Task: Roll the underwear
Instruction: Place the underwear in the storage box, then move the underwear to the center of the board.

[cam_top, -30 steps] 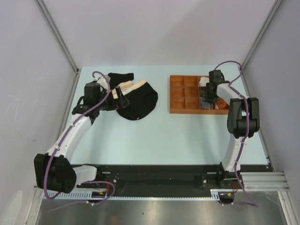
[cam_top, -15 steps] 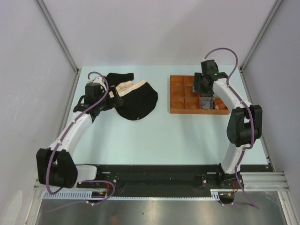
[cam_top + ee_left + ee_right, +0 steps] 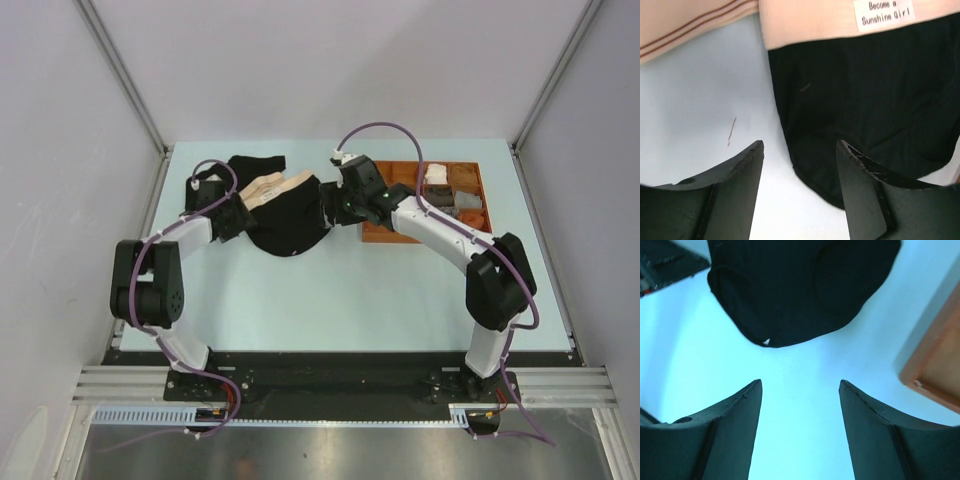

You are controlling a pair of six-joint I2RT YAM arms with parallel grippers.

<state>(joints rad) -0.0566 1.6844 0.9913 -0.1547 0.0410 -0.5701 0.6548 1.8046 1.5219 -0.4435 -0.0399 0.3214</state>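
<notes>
Found the left gripper (image 3: 799, 150) with jaws parted to a middling gap and nothing clamped between them. Saw, under that gap and toward its right-hand finger, the lower hem of a flat black cloth brief (image 3: 865, 100), with its beige waistband (image 3: 840, 20) further ahead and a small printed label sewn on. Could not tell whether the fingertips touched cloth.

Found the right gripper (image 3: 800, 385) likewise standing wide and holding nothing, over the bare pale blue table (image 3: 330, 300), with the rounded edge of the same brief just ahead of its fingers.

Placed, from the top view, the left gripper (image 3: 232, 215) at the brief's left edge and the right gripper (image 3: 335, 205) just beside its right edge, so flanking it. Took the waistband to run roughly from one gripper toward the other, slightly tilted. Judged the left arm the nearer, already at the cloth.

Noted a second black brief (image 3: 255, 165) lying flat just beyond the waistband; overlap not clear. Noted a grey bundle (image 3: 455, 200), probably the pin-striped boxer short, in a right-hand compartment of the brown compartmented wooden tray (image 3: 400, 170), well apart from both grippers.
</notes>
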